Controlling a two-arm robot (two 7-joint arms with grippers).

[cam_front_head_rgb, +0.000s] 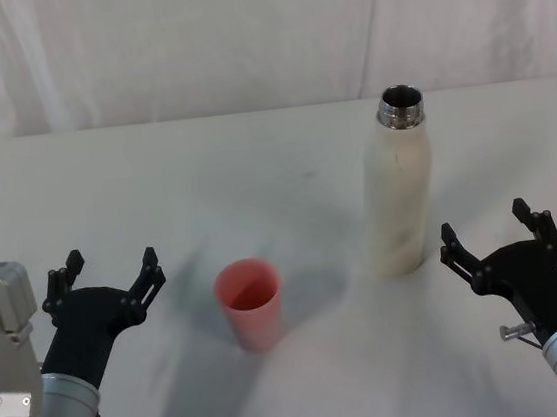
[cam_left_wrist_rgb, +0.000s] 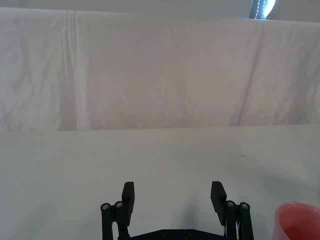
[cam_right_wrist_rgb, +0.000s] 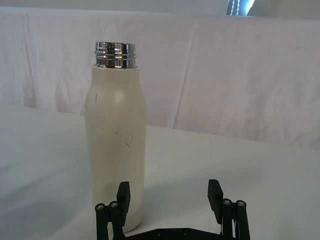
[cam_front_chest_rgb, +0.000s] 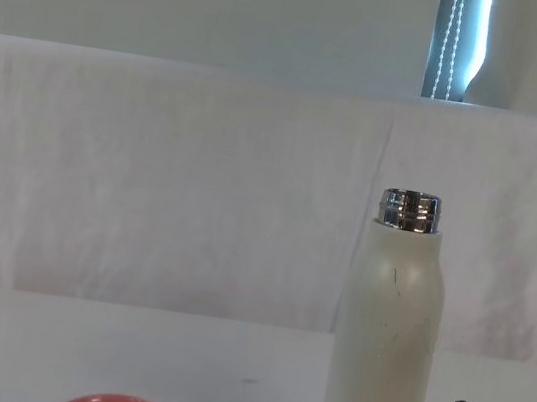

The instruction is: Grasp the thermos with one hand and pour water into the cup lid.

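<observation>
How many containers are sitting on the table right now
2. The thermos stands upright, uncapped, on the robot's right side of the table, just ahead of the open right gripper. The cup lid sits mouth-up to its left, nearer the open left gripper.

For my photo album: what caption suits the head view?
Two open grippers, left and right, wait beside a red cup lid and uncapped thermos.

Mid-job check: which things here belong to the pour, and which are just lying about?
Job:
thermos, upright, uncapped
cup lid, mouth up
right gripper, open, beside the thermos
left gripper, open, beside the cup lid

Lying about:
white table
</observation>
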